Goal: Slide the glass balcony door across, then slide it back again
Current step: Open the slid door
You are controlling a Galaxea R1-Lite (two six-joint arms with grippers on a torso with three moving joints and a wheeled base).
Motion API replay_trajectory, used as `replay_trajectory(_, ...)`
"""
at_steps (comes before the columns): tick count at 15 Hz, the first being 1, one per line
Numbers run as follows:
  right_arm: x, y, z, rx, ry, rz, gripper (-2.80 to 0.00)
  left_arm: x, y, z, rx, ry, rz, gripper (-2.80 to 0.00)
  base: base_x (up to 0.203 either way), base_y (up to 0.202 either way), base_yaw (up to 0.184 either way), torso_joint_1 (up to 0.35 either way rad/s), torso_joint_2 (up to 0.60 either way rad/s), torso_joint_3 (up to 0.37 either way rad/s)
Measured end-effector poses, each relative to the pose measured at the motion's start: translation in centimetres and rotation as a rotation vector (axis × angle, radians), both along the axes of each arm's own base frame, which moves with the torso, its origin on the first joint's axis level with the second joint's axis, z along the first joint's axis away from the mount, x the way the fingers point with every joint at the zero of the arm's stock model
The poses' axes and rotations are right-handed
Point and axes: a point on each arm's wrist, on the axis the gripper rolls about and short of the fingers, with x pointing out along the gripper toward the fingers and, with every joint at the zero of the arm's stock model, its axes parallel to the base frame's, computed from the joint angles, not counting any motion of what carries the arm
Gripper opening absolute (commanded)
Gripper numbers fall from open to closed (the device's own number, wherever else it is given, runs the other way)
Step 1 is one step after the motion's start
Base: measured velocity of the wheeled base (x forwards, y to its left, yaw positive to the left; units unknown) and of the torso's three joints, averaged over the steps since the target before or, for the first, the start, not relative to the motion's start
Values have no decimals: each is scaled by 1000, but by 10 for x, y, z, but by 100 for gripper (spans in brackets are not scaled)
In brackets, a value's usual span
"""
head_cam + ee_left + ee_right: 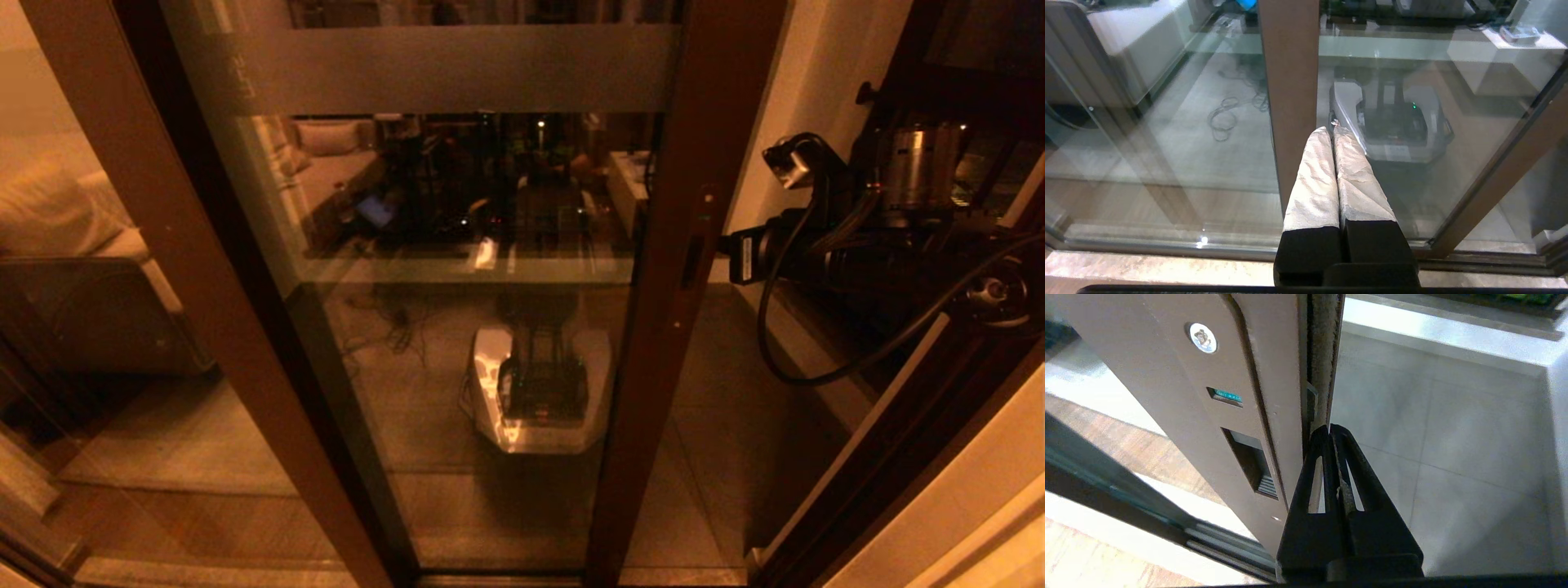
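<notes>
The glass balcony door (457,269) stands partly slid, with open floor showing at 3 o'clock past its handle-side upright. The right pincer (1329,430), fingers closed and holding nothing, presses against the door's edge beside the recessed handle (1251,465). The left pincer (1333,128), also closed and empty, hangs before the glass. By this, the slide looks underway; the return remains.

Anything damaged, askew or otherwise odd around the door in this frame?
Nothing stands out. The glass balcony door sits partly open, glass intact. The right end effector, closed, is at its stile edge; the left end effector, closed, faces the glass.
</notes>
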Motion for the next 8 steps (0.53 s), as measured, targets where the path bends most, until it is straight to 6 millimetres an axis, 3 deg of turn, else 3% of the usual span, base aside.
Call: replay_trajectory(8, -2, 17, -1, 2, -14, 32, -280, 0, 0, 0, 0, 0, 0, -280, 0, 0, 0, 0, 0, 0)
